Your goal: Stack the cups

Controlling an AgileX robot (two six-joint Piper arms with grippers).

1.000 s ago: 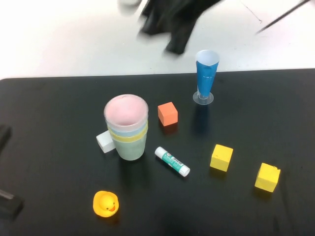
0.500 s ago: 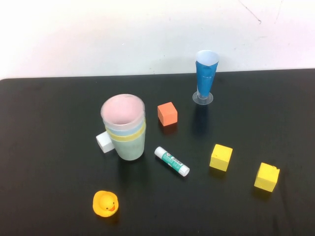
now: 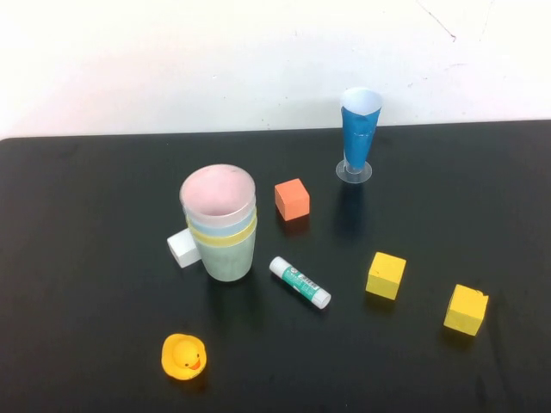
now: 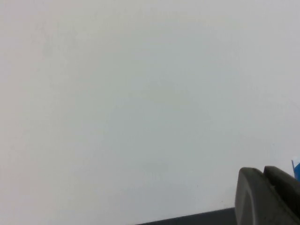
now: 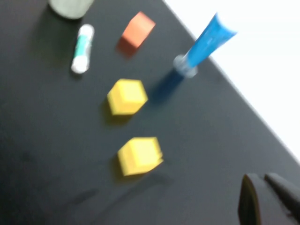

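Observation:
A stack of nested cups [image 3: 220,220] stands upright on the black table [image 3: 86,215], left of centre: pink innermost on top, then blue and yellow rims, pale green outermost. Its green base shows in the right wrist view [image 5: 70,7]. Neither arm shows in the high view. My left gripper [image 4: 262,172] is shut and empty, raised and facing the white wall. My right gripper [image 5: 261,180] is shut and empty, above the table's right side, apart from the cups.
A tall blue cone glass [image 3: 359,133] on a clear foot stands at the back. An orange cube [image 3: 292,199], a white cube [image 3: 182,248], a glue stick [image 3: 300,282], two yellow cubes [image 3: 386,274] [image 3: 466,309] and a yellow duck [image 3: 183,355] lie around the stack.
The dark arm at the top of the high view and the arm parts at the left edge have left the view. The cup stack stays put.

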